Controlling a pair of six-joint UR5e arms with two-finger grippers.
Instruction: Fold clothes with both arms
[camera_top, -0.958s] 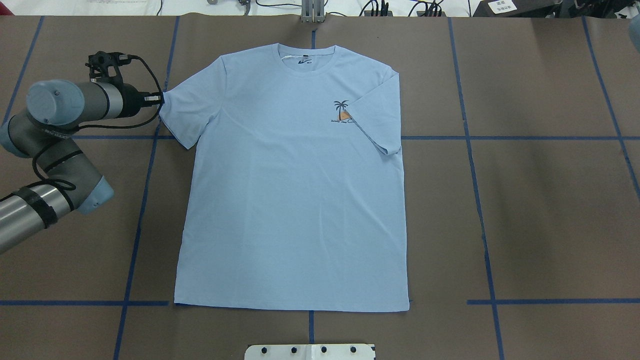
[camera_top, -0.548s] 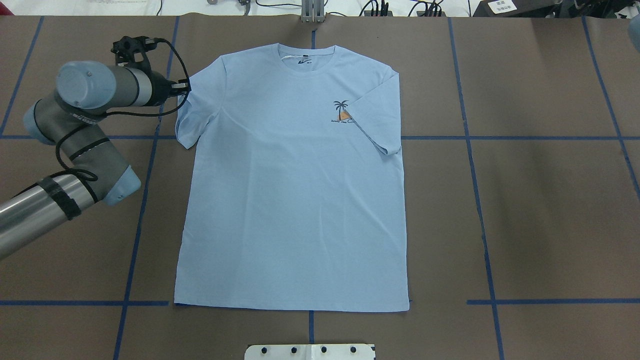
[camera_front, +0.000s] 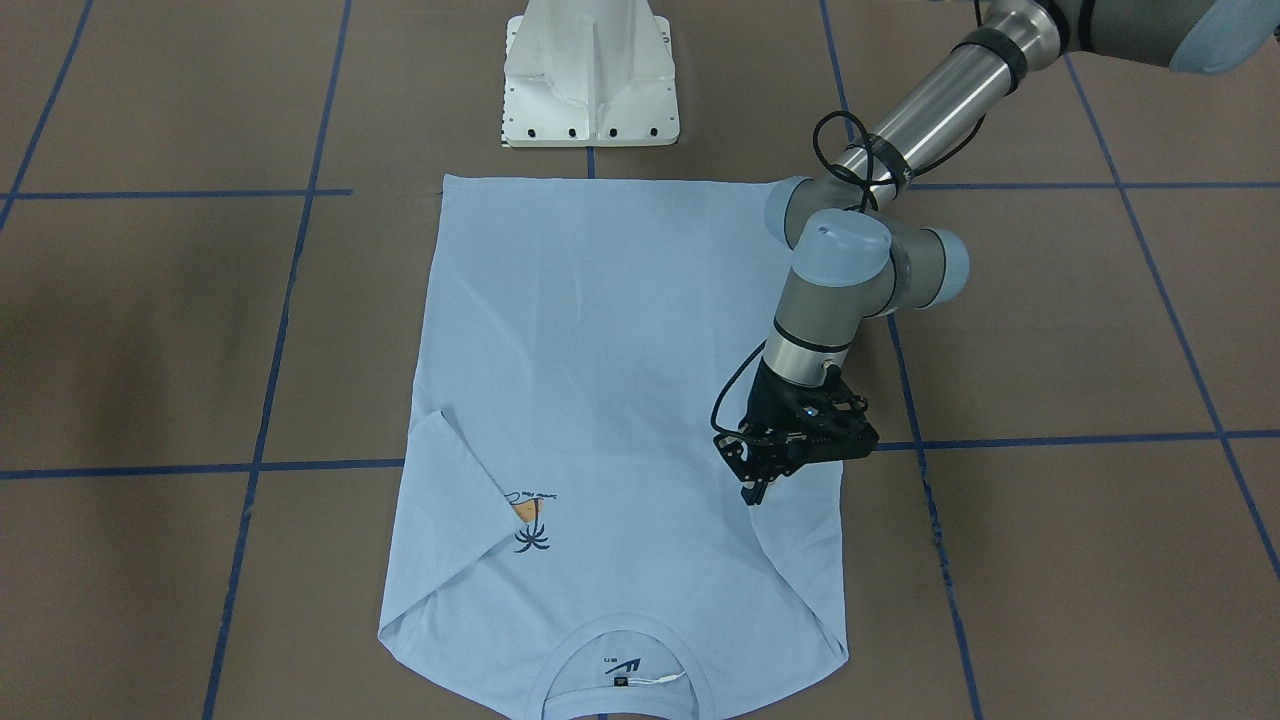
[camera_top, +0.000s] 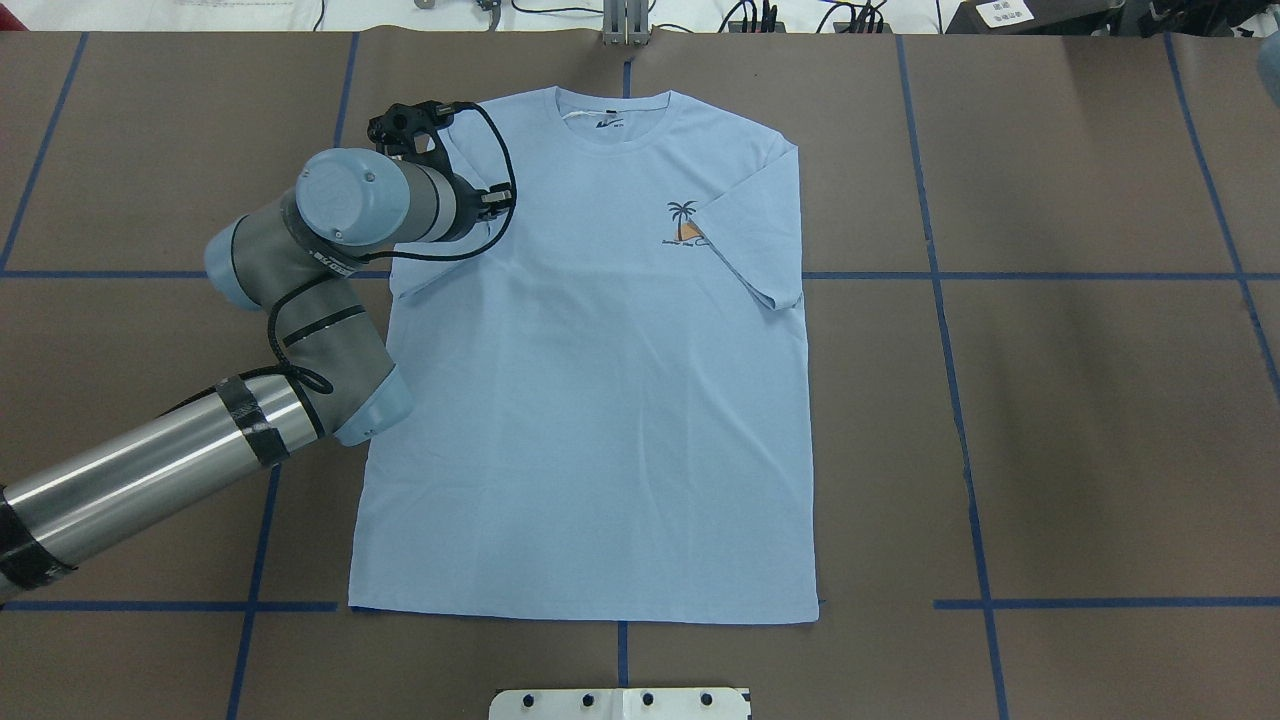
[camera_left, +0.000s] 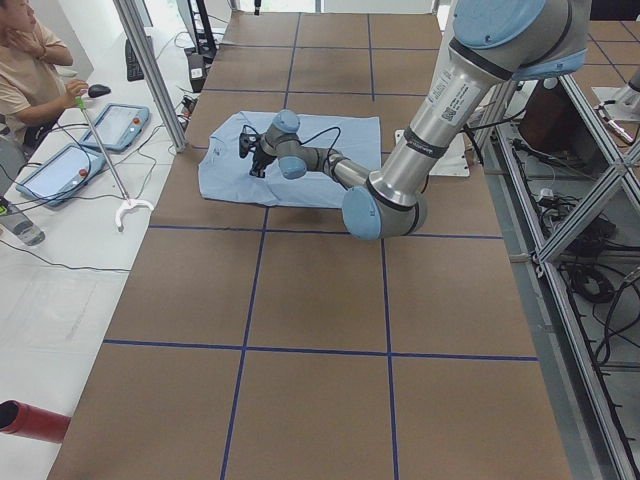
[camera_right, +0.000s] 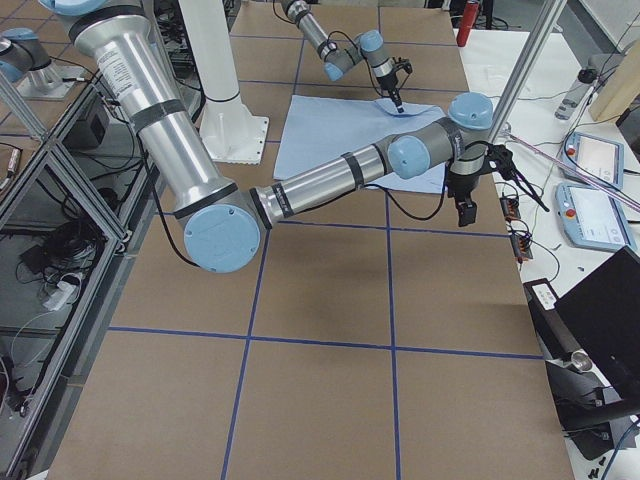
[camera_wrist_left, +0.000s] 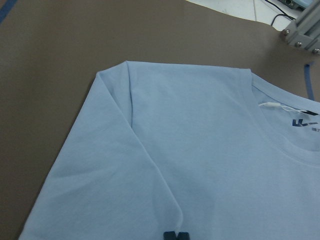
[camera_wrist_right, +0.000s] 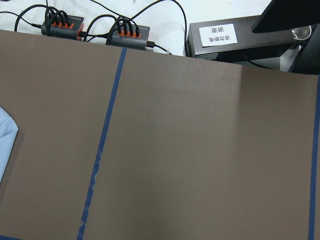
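Exterior front-facing: left gripper (camera_front: 752, 492) pinches the T-shirt's (camera_front: 600, 380) sleeve (camera_front: 800, 570), folded in over the chest. Overhead: T-shirt lies flat on the table (camera_top: 1050, 400), collar away from the robot. Exterior right: right gripper (camera_right: 465, 210) hangs high up, well away from the T-shirt's edge. Wide or narrow, can't tell.

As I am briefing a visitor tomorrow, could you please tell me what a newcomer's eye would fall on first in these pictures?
First, the light blue shirt spread flat mid-table, one sleeve turned in over the palm print. Next, the left hand, shut on the other sleeve, which lies folded over the body. The right hand hangs over bare table beyond the shirt's far side.
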